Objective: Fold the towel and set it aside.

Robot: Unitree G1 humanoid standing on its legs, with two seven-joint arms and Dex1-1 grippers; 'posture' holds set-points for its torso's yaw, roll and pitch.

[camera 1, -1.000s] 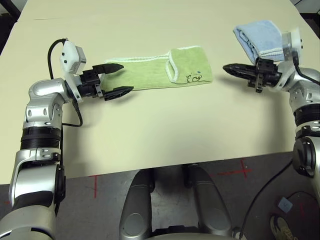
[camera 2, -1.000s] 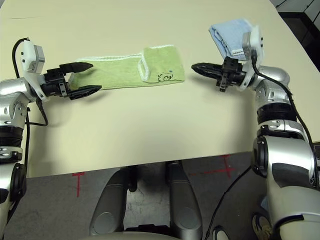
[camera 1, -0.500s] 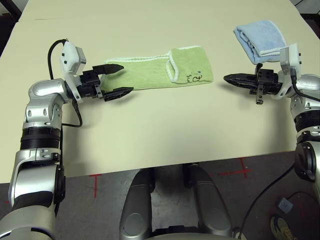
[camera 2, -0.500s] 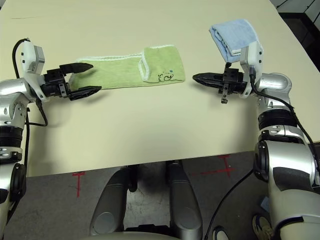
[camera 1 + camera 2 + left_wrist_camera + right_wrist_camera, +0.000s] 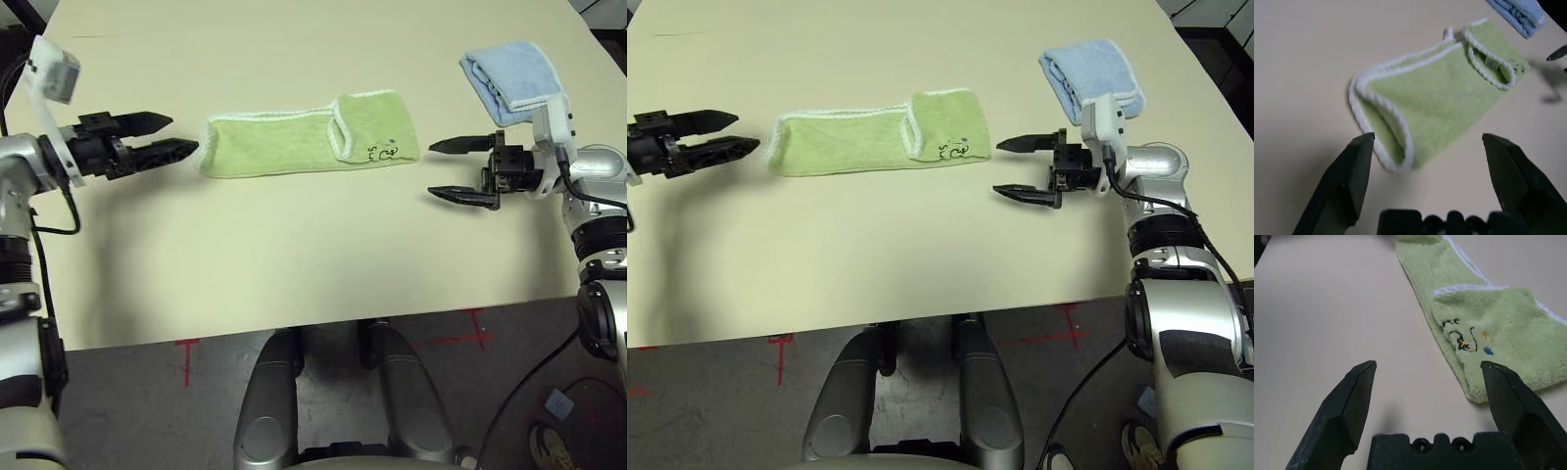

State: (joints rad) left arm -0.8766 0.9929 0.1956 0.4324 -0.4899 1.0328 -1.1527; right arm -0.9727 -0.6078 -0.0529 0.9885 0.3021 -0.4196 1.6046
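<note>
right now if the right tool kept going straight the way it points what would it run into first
Most likely the logo end of the light green terry towel. The open right tool points along the table toward that end, with only bare cream tabletop between. Its height above the table is unclear, so it might skim over the cloth.

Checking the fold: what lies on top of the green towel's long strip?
The towel's own logo end is folded over it, hiding the strip beneath; otherwise its top is bare.

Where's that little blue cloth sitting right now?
The folded light blue cloth lies at the table's far right, just beyond the right gripper and apart from the green towel.
</note>
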